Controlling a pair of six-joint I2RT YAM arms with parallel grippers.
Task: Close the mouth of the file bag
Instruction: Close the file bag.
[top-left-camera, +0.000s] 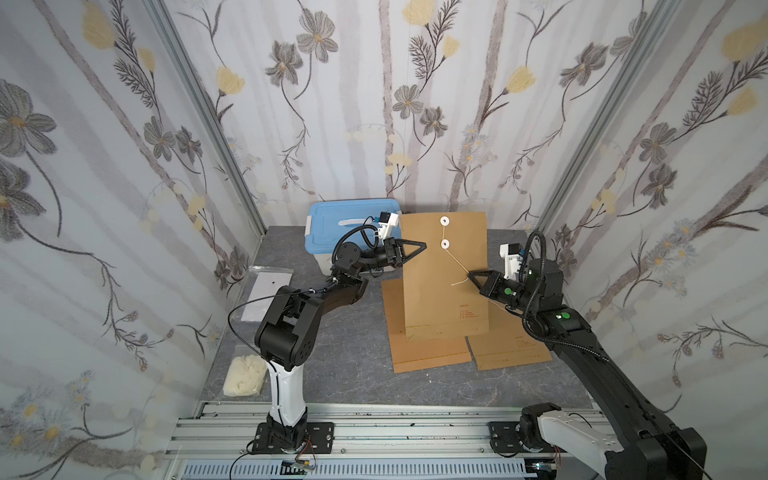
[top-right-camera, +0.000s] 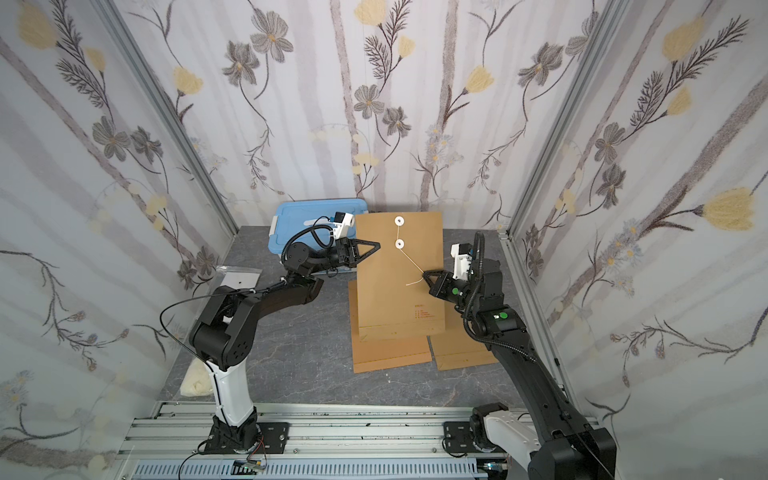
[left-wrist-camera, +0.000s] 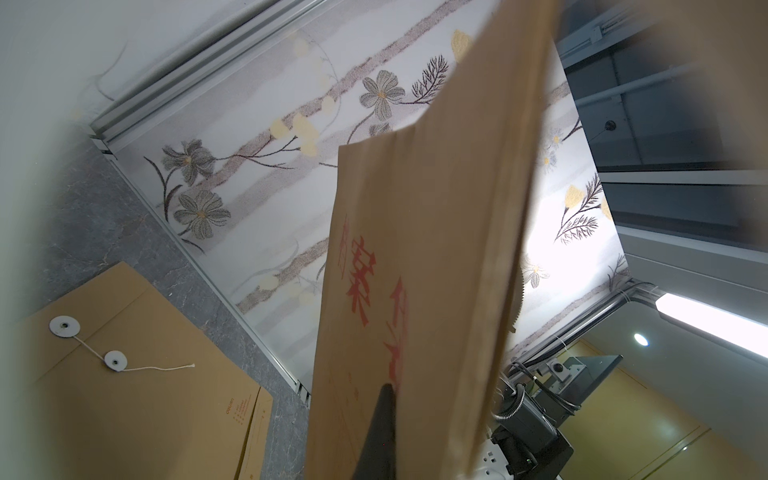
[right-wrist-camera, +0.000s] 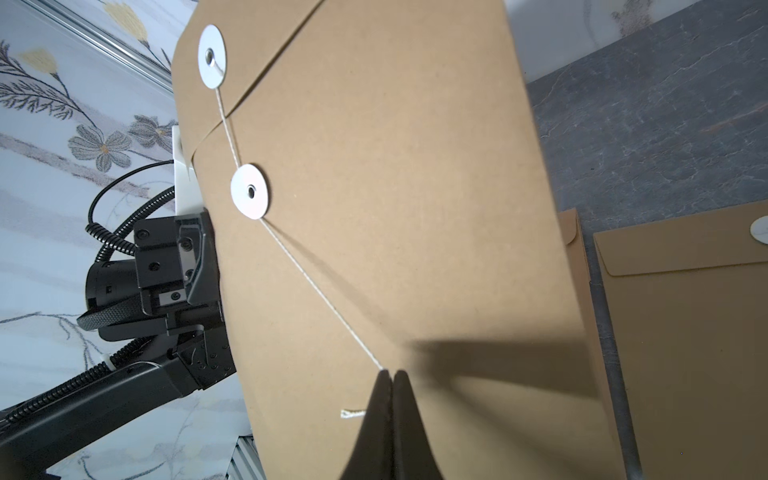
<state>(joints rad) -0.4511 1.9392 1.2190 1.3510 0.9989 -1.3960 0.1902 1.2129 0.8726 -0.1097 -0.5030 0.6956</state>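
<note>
The grey marbled desk (top-left-camera: 345, 374) is carrying everything but the brown file bag (top-left-camera: 444, 291), which is being held up over its far middle, its bottom edge above the spare file bags (top-left-camera: 428, 353). These are lying flat under and in front of the file bag. A blue box (top-left-camera: 332, 220) with its lid on is sitting beside the file bag, on the left arm's side. Well away from the file bag on that same side, a clear sleeve (top-left-camera: 266, 295) and a pouch of white stuff (top-left-camera: 245, 376) are lying near the desk's edge.

The left hand (top-left-camera: 424, 245) is clamping the file bag's side edge at about the height of the lower disc. The left wrist view shows one dark finger (left-wrist-camera: 384, 399) pressing on the red-printed face. The right hand (right-wrist-camera: 390, 374) is hovering in front of the file bag's plain face, below the discs, with its fingers squeezed together on the string (right-wrist-camera: 320, 295). A short loose end is poking out beside them.

On the file bag, the flap (right-wrist-camera: 249, 41) is lying folded down over the mouth. The string is running from the upper disc (right-wrist-camera: 212, 56) on the flap to the lower disc (right-wrist-camera: 250, 191) on the body, then slanting taut to the right hand. Whether it is looping around the lower disc is impossible to tell.
</note>
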